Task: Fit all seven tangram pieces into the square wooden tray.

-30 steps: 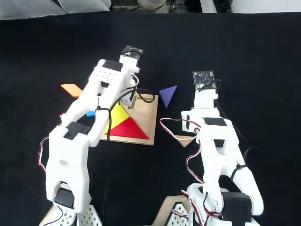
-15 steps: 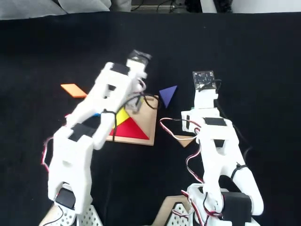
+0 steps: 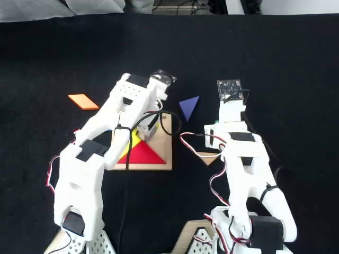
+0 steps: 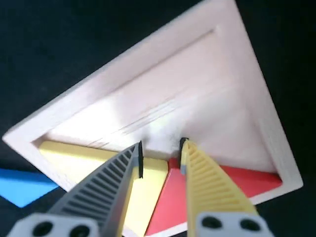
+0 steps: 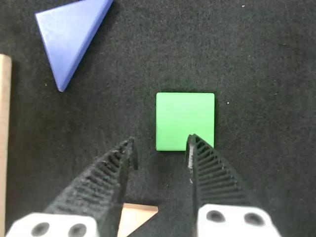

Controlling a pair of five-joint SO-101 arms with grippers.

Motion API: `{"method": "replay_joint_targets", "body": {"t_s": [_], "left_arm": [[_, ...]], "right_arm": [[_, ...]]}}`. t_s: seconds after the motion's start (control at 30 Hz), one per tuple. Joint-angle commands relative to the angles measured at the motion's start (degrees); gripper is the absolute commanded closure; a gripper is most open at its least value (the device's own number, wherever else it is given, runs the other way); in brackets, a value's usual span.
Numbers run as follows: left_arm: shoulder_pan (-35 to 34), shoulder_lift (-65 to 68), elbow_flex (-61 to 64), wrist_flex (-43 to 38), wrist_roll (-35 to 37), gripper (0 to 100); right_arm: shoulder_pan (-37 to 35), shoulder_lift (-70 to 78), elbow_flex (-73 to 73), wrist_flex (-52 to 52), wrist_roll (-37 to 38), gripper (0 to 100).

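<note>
The square wooden tray [image 3: 164,136] lies left of centre and holds a yellow triangle [image 3: 134,142] and a red triangle [image 3: 144,155]. My left gripper [image 3: 150,126] hangs open down at the tray's pieces. Its tips [image 4: 161,152] stand where the yellow triangle [image 4: 74,155] meets the red triangle [image 4: 242,177], with nothing between them. My right gripper [image 5: 160,150] is open just short of a green square [image 5: 185,121]. A blue triangle [image 3: 189,107] lies right of the tray, also the blue triangle [image 5: 71,32]. A tan triangle [image 3: 206,156] sits beside the right arm.
An orange parallelogram [image 3: 83,101] lies on the black cloth far left of the tray. A light blue piece [image 4: 19,185] rests just outside the tray's corner. The tray's edge [image 5: 4,123] and the tan triangle [image 5: 136,217] lie near my right gripper.
The left arm has moved towards the front over the tray, and the tray has turned and slid a little towards the front. The right arm has kept still.
</note>
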Motion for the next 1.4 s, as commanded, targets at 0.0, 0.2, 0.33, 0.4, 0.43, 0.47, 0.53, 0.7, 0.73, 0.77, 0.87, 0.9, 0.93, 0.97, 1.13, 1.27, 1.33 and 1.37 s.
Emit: {"method": "replay_joint_targets", "body": {"t_s": [0.0, 0.2, 0.33, 0.4, 0.43, 0.47, 0.53, 0.7, 0.73, 0.77, 0.87, 0.9, 0.93, 0.97, 1.13, 1.27, 1.33, 1.37], "left_arm": [[-1.54, -0.26, 1.36, 3.16, -0.7, 90], [-2.59, -1.58, -3.38, 3.52, 3.08, 91], [-3.03, -9.58, -7.34, 5.71, 5.01, 82], [-3.03, -16.09, -8.13, 8.0, 5.01, 82], [-3.03, -19.78, -8.31, 8.79, 4.92, 82], [-3.03, -23.47, -8.22, 9.32, 4.92, 82], [-3.65, -31.74, -7.78, 10.9, 4.92, 82], [-10.51, -49.93, -7.6, 14.24, 5.19, 82], [-12.7, -52.48, -6.99, 14.15, 5.19, 82], [-15.08, -55.12, -6.02, 14.07, 5.19, 82], [-21.85, -61.36, -2.24, 14.07, 5.19, 82], [-24.13, -63.21, -0.48, 14.07, 5.19, 82], [-26.33, -65.32, 1.45, 14.07, 5.19, 82], [-28.18, -67.43, 3.65, 14.07, 5.19, 82], [-34.07, -78.95, 17.27, 12.13, 4.84, 82], [-36.44, -87.47, 34.95, 1.32, 1.85, 82], [-36.7, -89.41, 43.47, -5.8, -0.26, 82], [-36.7, -89.32, 46.73, -8.7, 0.44, 82]], "right_arm": [[0.53, -2.42, -2.42, -0.97, -0.53, 83.2], [0.53, -2.33, -2.42, -0.97, -0.53, 83.2], [0.53, -2.24, -2.51, -1.05, -0.53, 83.2], [0.53, -2.33, -2.51, -1.05, -0.53, 83.2], [0.53, -2.42, -2.51, -1.05, -0.53, 83.2], [0.53, -2.42, -2.51, -1.05, -0.53, 83.2], [0.53, -2.42, -2.51, -1.05, -0.53, 83.2], [0.53, -2.33, -2.51, -1.05, -0.53, 83.2], [0.53, -2.33, -2.51, -1.05, -0.53, 83.2], [0.53, -2.24, -2.51, -1.05, -0.53, 83.2], [0.53, -2.15, -2.51, -1.05, -0.53, 83.2], [0.53, -2.15, -2.51, -1.05, -0.53, 83.2], [0.53, -2.15, -2.51, -1.05, -0.53, 83.2], [0.53, -2.15, -2.51, -1.05, -0.53, 83.2], [0.53, -2.07, -1.89, -3.08, -0.53, 83.2], [0.53, -2.07, -1.45, -3.43, -0.53, 83.2], [0.53, -2.07, -1.45, -3.43, -0.53, 83.2], [0.53, -2.07, -1.45, -3.43, -0.53, 83.2]]}}
